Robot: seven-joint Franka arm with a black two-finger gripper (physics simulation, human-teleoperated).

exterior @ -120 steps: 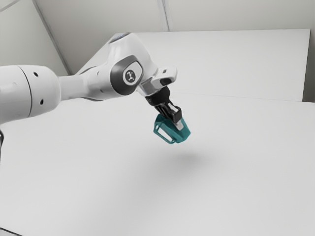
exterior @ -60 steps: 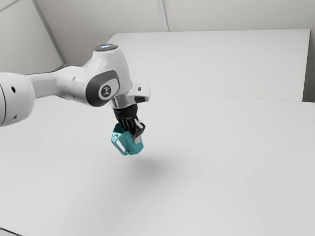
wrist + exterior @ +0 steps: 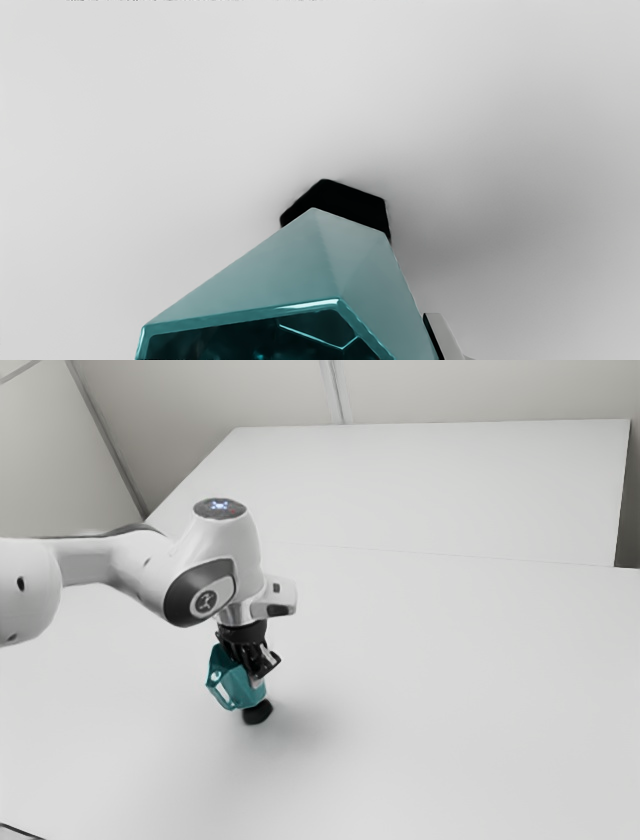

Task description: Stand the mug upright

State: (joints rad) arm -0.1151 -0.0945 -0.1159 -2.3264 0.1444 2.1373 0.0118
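Gripping the teal mug (image 3: 243, 691), my gripper (image 3: 257, 677) points down toward the white table (image 3: 450, 690), with the arm (image 3: 212, 565) reaching in from the exterior view's left. I have the mug tilted, not upright: its mouth leans toward the exterior view's left, and its handle (image 3: 217, 696) is on that side too. In the wrist view the faceted wall slopes away from my camera to a narrower base, and the open rim and dark inside face me. One pale fingertip (image 3: 442, 335) stands beside the wall; the other I can't make out there. Just past the base is a black patch (image 3: 257, 713) on the tabletop — the mug is low over it, though I cannot tell whether any edge touches the table.
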